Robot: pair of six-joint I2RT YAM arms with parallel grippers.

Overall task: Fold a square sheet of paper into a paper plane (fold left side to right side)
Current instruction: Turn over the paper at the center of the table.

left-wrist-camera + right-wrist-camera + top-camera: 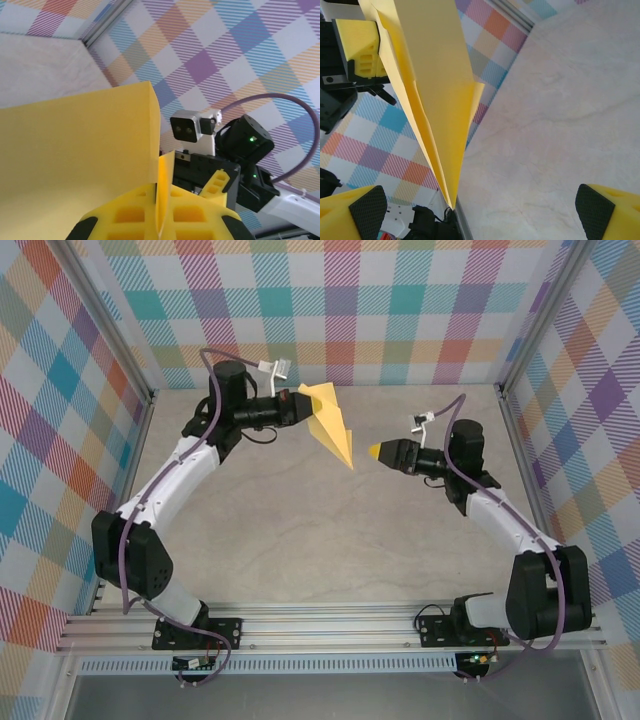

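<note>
1. Paper plane aloft over the back-centre of the table, wide tail clenched in the left gripper, nose aimed toward the right arm.
2. Right gripper just beside that nose, apart from it, spread and grasping nothing.
3. Open tabletop in front and to both sides; back wall close behind the tail.
4. From the left wrist: yellow fingers pressed together on a thin paper edge, broad flap to the left.
5. From the right wrist: black pads wide apart, creased paper tapering to a point between them.
</note>
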